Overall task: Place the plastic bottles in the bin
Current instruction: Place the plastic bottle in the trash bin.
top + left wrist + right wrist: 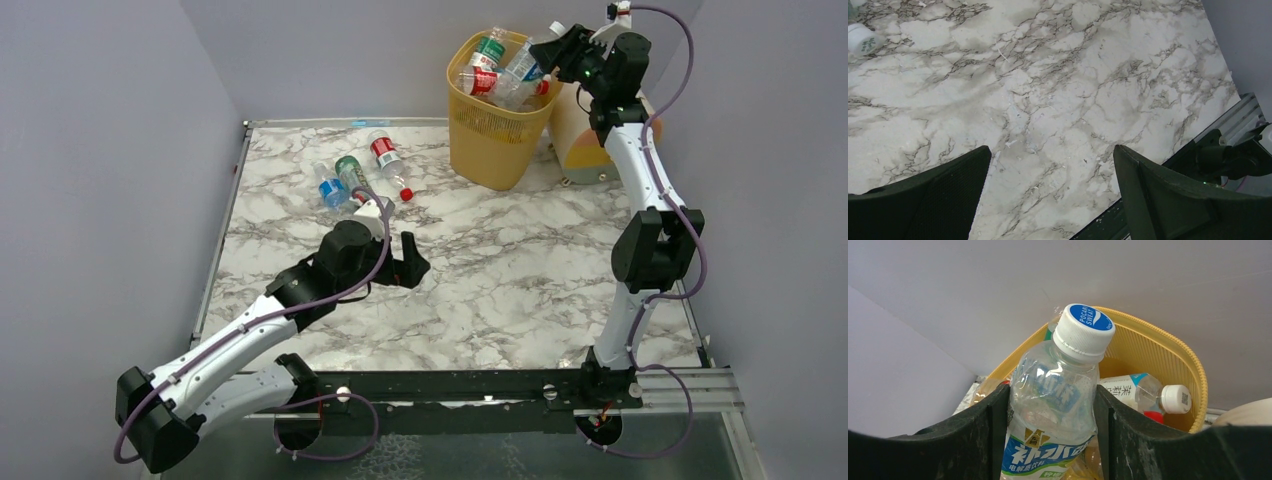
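R gripper (552, 55) pinching blue-cap bottle (1058, 390), cap leading, over bin (492, 145) upper right so your release drops it in | L gripper (1050, 160) spread, empty, mid-frame | loose bottles (358, 172) upper-left, 3 prob, wait there for next pick

Three bottles lie on the table (500, 270), upper centre of the top view: blue-label bottle (331, 189), green-label bottle (350, 172), red-label bottle (386, 155). A fourth bottle (1053, 405) sits between the fingers of the right tool (1052, 390), upper right. One bin (490, 150) holds a heap of at least four more; the exact number cannot be told. One cream cylinder (575, 140) stands just right of it. Two arms carry two tools, the other being the left tool (1053, 152).
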